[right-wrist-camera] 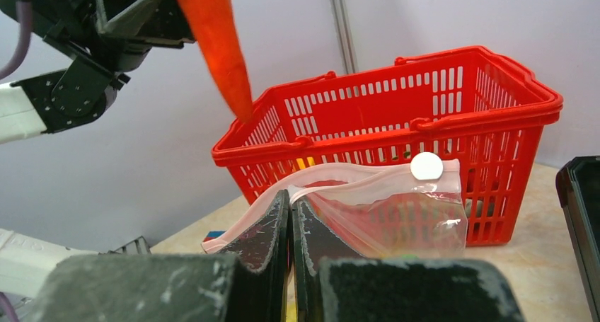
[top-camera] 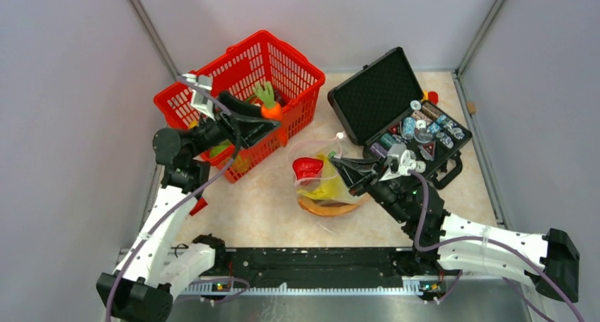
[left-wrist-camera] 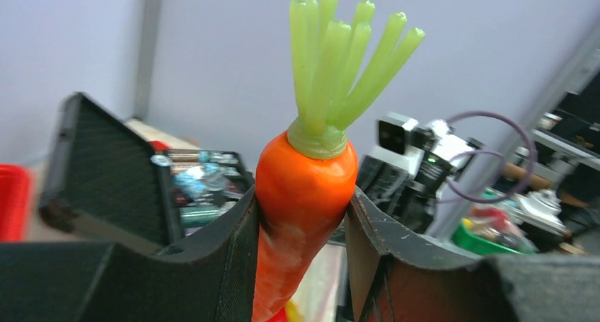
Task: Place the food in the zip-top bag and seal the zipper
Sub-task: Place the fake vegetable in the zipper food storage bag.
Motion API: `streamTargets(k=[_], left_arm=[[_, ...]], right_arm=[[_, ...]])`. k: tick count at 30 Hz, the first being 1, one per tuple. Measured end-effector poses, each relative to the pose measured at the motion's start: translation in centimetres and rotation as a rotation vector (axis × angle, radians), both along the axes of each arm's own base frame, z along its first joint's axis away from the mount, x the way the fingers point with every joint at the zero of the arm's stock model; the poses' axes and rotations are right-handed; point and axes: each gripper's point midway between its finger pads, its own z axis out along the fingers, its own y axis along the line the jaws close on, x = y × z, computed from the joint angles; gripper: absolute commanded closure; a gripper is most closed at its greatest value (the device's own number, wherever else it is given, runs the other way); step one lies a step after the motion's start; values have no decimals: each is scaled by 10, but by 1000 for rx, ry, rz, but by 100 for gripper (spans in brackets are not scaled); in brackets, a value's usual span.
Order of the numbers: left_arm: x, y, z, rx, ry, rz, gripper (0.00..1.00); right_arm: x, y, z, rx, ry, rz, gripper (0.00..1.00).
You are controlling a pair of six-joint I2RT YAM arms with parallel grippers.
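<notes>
While left jaws clamp it, the carrot (left-wrist-camera: pixel 304 187) stands upright.

A red mesh basket (top-camera: pixel 293 54) stands on the pale tabletop (top-camera: pixel 262 202), right under and behind the left fingers (top-camera: pixel 247 110) and well ahead of the right fingers (top-camera: pixel 354 170). An open black hard case (top-camera: pixel 375 88) sits just beyond the right fingers and off to their right, its lid raised and its tray packed with poker chips (top-camera: pixel 424 127). Grey walls (top-camera: pixel 64 88) enclose the tabletop.
</notes>
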Motion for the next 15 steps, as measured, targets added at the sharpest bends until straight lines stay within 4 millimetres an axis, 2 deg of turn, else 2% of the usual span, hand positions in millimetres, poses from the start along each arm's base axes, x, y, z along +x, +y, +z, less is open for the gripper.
streamTargets(k=[5, 10, 15], left_arm=[[-22, -32, -11, -23, 7, -103, 63], [-22, -50, -33, -34, 40, -115, 63], [-25, -61, -34, -45, 11, -111, 63]], right_arm=[[2, -2, 3, 19, 7, -10, 100], [3, -4, 5, 36, 14, -18, 100], [3, -4, 5, 37, 15, -21, 100]])
